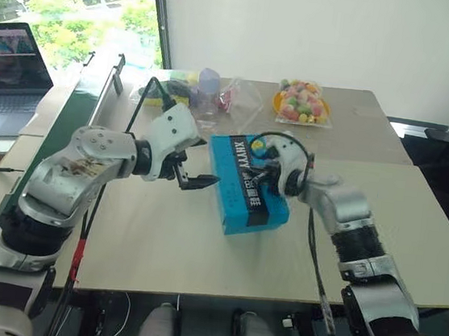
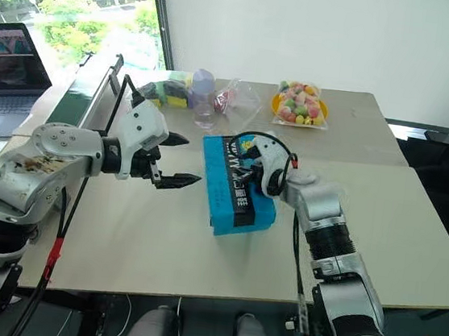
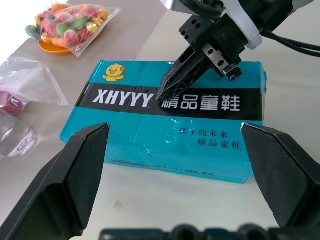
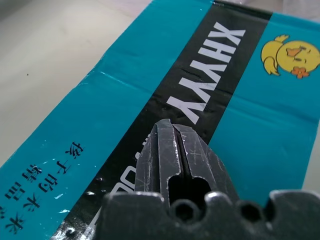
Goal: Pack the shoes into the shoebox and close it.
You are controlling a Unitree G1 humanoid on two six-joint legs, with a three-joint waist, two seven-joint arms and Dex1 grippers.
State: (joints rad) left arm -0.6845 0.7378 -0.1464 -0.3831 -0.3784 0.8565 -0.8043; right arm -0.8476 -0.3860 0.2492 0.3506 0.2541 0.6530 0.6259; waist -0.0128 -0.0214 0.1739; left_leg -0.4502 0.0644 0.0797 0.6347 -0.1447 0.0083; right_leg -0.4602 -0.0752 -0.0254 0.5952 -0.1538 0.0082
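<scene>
The two head views are looking forward and down from above the arms, taking in the whole table [image 1: 199, 246] from well back; both are sharing the same scene, the right eye view sitting slightly offset sideways from the left. The left wrist view is looking along the left gripper [image 3: 175, 170], whose wide-spread fingers are framing the shoebox [image 3: 140, 140] just ahead of them, with the right gripper [image 3: 167, 92] coming in from the far side. The right wrist view is looking along the right gripper's pressed-together fingers [image 4: 175, 155], very near the lid. All four views are sharing the lid's black lettered band [image 1: 249, 183].
</scene>
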